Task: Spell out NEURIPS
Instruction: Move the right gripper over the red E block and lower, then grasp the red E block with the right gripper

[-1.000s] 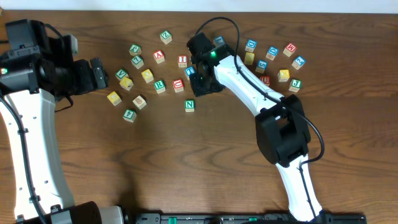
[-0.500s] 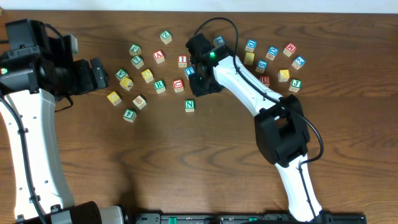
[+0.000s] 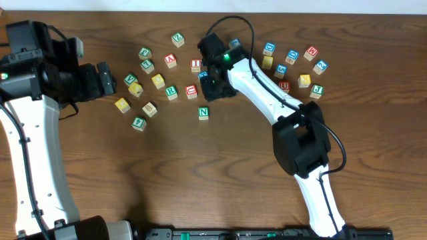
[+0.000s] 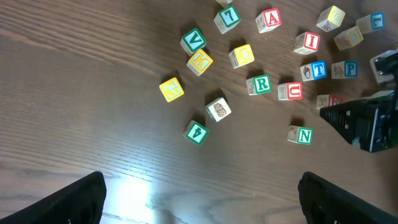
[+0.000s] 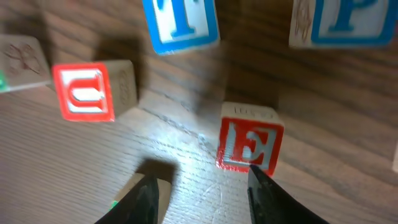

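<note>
My right gripper (image 5: 205,199) is open, low over the table, fingers pointing down. The red E cube (image 5: 250,144) sits just past its right fingertip, which overlaps the cube's near edge. The red U cube (image 5: 84,91) lies to the left, and the blue P cube (image 5: 345,22) is at the top. In the overhead view, my right gripper (image 3: 215,85) hides the E. The green N cube (image 3: 203,113) stands alone below it. The green R (image 3: 171,92), red U (image 3: 191,92) and red I (image 3: 195,65) lie left of it. My left gripper (image 4: 199,208) is open and empty, at the far left (image 3: 107,79).
A blue T cube (image 5: 180,22) lies beside P. Several yellow cubes (image 3: 158,81) and other lettered cubes, such as red A (image 3: 171,60), lie around. A second cluster (image 3: 293,67) lies right of my right arm. The table (image 3: 133,173) is dark wood.
My right gripper has shifted slightly up and left among the cubes. The left arm and the cubes have not visibly moved.
</note>
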Tool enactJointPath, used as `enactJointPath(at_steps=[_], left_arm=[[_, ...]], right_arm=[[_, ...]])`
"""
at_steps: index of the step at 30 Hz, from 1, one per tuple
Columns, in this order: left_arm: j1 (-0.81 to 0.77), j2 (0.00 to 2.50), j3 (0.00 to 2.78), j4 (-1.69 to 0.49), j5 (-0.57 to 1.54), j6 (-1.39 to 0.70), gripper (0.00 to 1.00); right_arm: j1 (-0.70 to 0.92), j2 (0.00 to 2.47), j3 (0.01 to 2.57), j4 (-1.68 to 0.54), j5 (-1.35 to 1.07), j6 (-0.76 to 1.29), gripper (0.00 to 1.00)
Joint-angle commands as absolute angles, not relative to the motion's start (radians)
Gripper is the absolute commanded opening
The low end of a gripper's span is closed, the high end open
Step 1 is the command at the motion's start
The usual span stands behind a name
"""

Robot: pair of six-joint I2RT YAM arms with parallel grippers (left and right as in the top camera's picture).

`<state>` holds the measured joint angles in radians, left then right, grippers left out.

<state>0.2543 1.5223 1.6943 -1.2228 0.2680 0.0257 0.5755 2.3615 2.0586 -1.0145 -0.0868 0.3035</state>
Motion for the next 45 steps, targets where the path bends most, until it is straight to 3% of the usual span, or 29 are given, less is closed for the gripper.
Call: enactJointPath(at_steps=[1, 22, 34, 45], left_arm=[[0.257, 1.516, 1.718, -1.222, 0.280, 0.025, 0.98], [0.257, 1.515, 1.718, -1.223, 0.280, 0.025, 0.97], [0.257, 1.515, 1.718, -1.222, 0.280, 0.025, 0.98], [0.257, 1.515, 1.718, -1.222, 0.280, 0.025, 0.98]], right_arm=[[0.579, 2.368, 2.112, -1.023, -0.090, 0.306, 0.43], [0.620, 2.368, 2.114, -0.906, -0.043, 0.333, 0.52], [0.648, 2.375, 2.113, -0.884, 0.034, 0.388, 0.50], [0.565, 2.375, 2.102, -0.970, 0.035, 0.368, 0.49]])
